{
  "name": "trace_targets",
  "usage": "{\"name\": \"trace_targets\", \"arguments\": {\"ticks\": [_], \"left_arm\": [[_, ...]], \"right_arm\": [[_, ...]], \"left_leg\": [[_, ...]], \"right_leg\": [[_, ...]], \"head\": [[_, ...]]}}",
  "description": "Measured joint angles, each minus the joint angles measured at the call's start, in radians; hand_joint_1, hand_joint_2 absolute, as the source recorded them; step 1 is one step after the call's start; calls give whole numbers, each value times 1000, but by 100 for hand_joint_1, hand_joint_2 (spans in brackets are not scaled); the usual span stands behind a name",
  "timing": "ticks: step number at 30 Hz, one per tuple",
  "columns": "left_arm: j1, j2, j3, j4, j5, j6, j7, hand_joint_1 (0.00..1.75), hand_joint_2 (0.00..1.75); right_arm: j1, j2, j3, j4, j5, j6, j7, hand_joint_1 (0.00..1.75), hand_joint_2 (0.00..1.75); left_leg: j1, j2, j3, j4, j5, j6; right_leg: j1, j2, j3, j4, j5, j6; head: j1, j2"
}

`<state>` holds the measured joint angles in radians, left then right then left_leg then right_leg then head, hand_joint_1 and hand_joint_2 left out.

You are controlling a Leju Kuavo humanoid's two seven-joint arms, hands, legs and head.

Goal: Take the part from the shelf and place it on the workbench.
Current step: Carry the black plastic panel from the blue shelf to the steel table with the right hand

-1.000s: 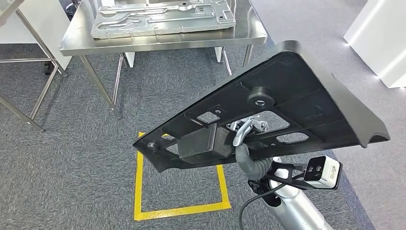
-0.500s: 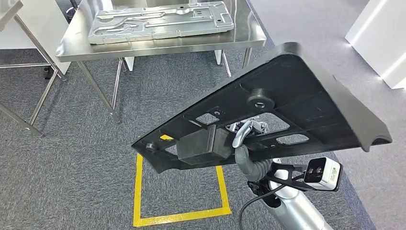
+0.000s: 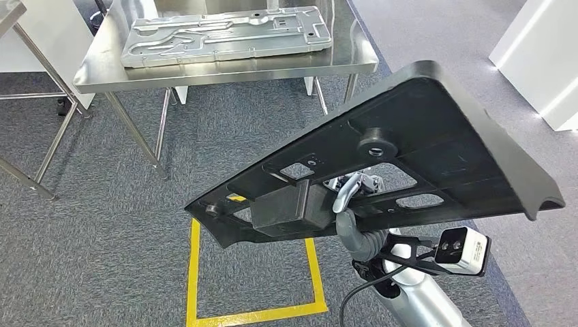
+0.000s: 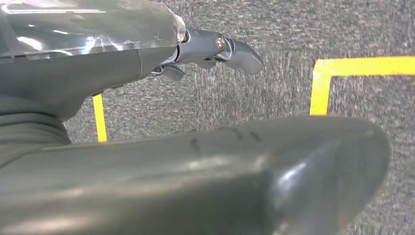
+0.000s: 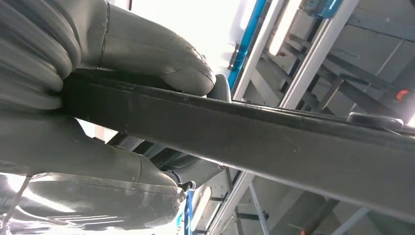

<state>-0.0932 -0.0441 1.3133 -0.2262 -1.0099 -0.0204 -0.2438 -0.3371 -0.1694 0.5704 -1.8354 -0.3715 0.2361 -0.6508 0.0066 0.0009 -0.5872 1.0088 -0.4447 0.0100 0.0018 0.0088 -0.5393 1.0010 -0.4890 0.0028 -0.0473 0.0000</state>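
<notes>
The part (image 3: 402, 143), a broad black panel with ribs and cut-outs, is off the shelf and held up in the air in front of the robot, tilted so one long edge rides high. It is well short of the workbench (image 3: 225, 65), the steel table ahead, where a grey metal plate (image 3: 225, 33) already lies. On the carpet between robot and table is a yellow square (image 3: 255, 272) of tape.

The right hand (image 3: 351, 204) holds the part from below. In the right wrist view the thumb (image 5: 161, 63) presses on one face of the part's edge (image 5: 274, 132) and the fingers close against the other face, so it is clamped between them (how deep the hold goes cannot be told). The left hand (image 4: 210, 49) hangs over the carpet near the yellow tape with nothing in it, its fingers only loosely bent and apart.

So the step in hand looks like the carry toward the workbench. The next move calls for closing the gap to the table, then lifting the panel clear of the table's near edge and lowering it flat onto bare steel. Free surface looks scarce beside the plate, and a one-handed hold on so wide a panel invites swing or slip.
</notes>
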Motion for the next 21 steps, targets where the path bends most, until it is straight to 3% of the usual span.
{"name": "trace_targets", "arguments": {"ticks": [2,3,5,6,7,8,10,12,15,17,19,21], "left_arm": [[0,-1,0,0,-1,0,0,0,0],[0,-1,-1,0,-1,0,-1,0,0],[-1,-1,-1,0,-1,0,-1,0,0],[0,-1,-1,0,-1,0,-1,0,0],[1,-1,-1,0,-1,0,-1,0,0],[1,-2,-1,0,-1,0,-1,0,0],[1,-3,-1,0,0,0,-1,0,0],[1,-4,-1,0,1,0,-1,0,0],[0,-4,-1,0,2,2,-2,0,0],[-1,-6,-1,0,2,3,-2,0,0],[0,-7,-1,0,2,3,-3,0,0],[2,-8,-1,0,2,3,-3,0,0]], "right_arm": [[2,0,-1,-6,0,0,0,175,175],[4,0,-2,-9,0,0,0,175,175],[9,-1,-2,-11,0,0,0,175,175],[13,-1,-2,-11,0,0,0,175,175],[16,-1,-2,-11,0,0,0,175,175],[17,-1,-2,-11,0,1,0,175,175],[18,-2,-3,-10,0,7,0,175,175],[18,-2,-4,-10,0,14,1,175,175],[20,-2,-5,-10,0,16,1,175,175],[21,-2,-5,-11,0,17,1,175,175],[21,-2,-6,-11,0,17,1,175,175],[24,-2,-6,-11,0,17,1,175,175]], "left_leg": [[5,0,9,-8,0,11],[7,1,14,-11,-1,16],[7,1,19,-12,-7,21],[7,1,22,-12,-10,21],[7,1,26,-12,-14,19],[7,0,32,-12,-19,17],[8,-1,47,-11,-30,10],[5,-2,57,-10,-43,-1],[5,-1,63,-14,-54,-20],[9,0,58,12,-71,-30],[11,0,7,120,-122,-36],[11,0,-75,256,-166,-38]], "right_leg": [[-1,-2,-13,35,-22,10],[-3,-2,-37,84,-47,15],[-8,-3,-117,223,-102,22],[-12,-3,-154,277,-113,26],[-15,-4,-174,297,-104,28],[-18,-4,-174,276,-74,30],[-22,-8,-122,140,15,29],[-19,-10,-75,30,58,23],[-13,-5,-64,9,51,4],[-15,-4,-53,2,48,-10],[-15,-6,-41,-3,42,-21],[-11,-5,-33,-3,34,-26]], "head": [[0,0],[0,0],[0,0],[0,0],[0,0],[0,0],[0,0],[0,0],[0,0],[0,0],[0,0],[0,0]]}}
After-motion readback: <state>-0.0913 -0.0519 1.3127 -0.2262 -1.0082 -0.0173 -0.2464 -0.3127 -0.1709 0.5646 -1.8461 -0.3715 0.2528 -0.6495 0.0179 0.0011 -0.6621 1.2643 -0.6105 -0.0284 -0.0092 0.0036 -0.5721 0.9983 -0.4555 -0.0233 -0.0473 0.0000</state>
